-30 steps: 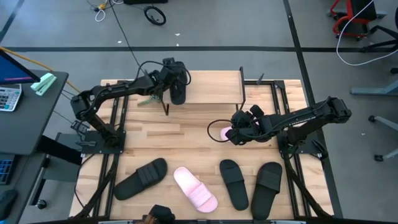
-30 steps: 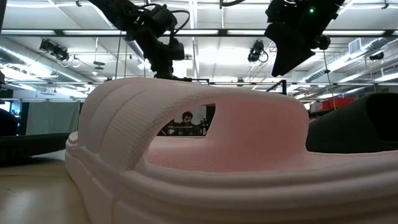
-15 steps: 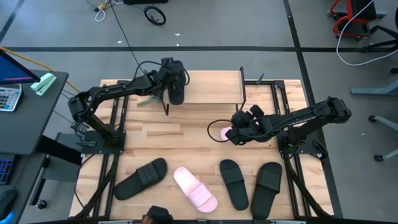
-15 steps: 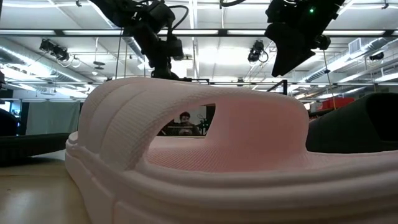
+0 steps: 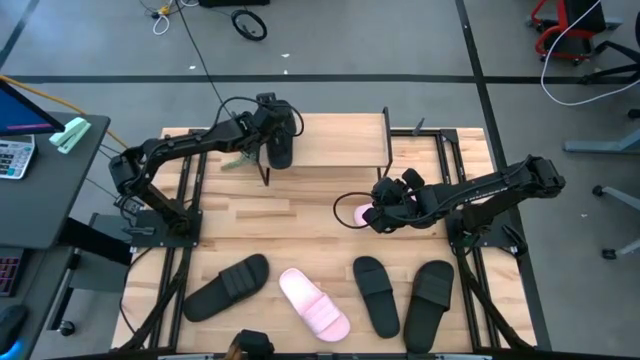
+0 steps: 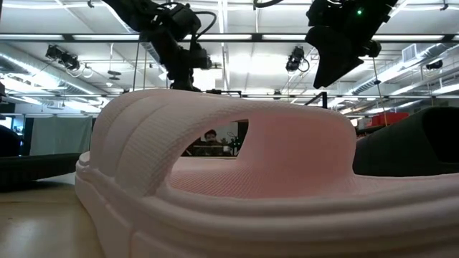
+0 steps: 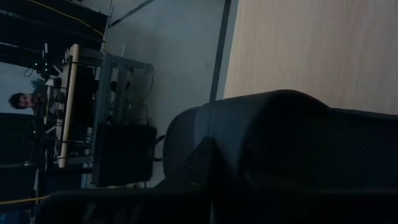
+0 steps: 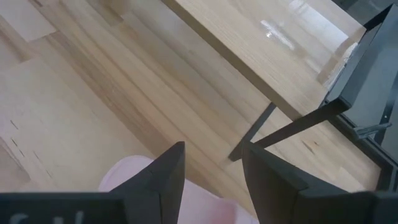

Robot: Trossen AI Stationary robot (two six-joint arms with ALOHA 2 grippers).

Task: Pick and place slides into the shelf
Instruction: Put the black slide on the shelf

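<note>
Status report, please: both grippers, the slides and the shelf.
Left gripper shut on black slide at shelf left end. Right gripper part open on pink slide above table, short of shelf. Four slides wait up front; path clear.

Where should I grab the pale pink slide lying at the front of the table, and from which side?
Take the pink slide by its wide strap, coming straight down from above with one finger slipped into the open toe. The strap arches clear of the sole, and the slide lies flat and upright with black slides apart on either side.
</note>
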